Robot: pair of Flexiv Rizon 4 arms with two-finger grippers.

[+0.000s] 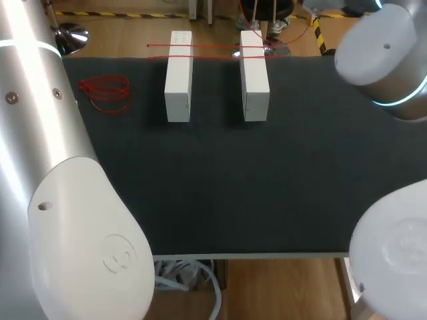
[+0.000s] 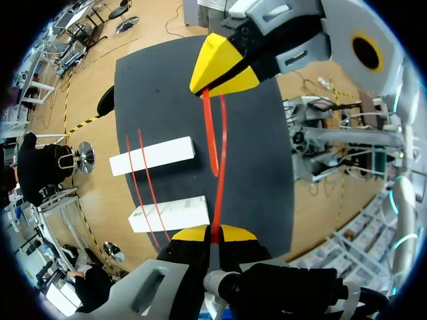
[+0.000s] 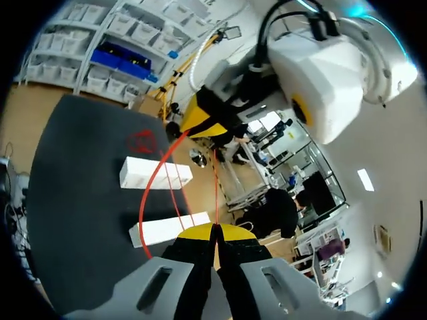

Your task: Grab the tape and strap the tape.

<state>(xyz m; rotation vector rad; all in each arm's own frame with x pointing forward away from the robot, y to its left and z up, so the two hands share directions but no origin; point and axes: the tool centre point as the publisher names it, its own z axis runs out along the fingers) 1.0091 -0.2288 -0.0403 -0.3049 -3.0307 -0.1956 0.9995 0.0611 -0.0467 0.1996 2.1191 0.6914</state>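
**Strap in hand:** Your left fingers (image 2: 200, 235) are pressed together on a thin red tape (image 2: 212, 140). It runs straight out from between them to your right fingers (image 2: 227, 67), just ahead and likewise pinched shut on it. Between the two pairs the tape hangs as a doubled strand, both runs of similar width, well above the dark, matte bench (image 1: 233, 193).

Under and beside your left fingers lies a white block (image 2: 170, 213), long, smooth and square-edged, with a second white block (image 2: 152, 155) parallel beyond it and apart from it. Two lines of the same red tape cross both blocks near one end. Where those lines join the held strand cannot be made out. Farthest off, a loose red coil (image 1: 105, 93) rests on the bench, apart from the blocks.

The tape looks light, limp and slick, so it will likely sag or twist once tension drops, and it may slip through smooth tips. Grip it near the ends of the free span, flat face against the pads. The blocks look light enough for a hard pull to drag them.
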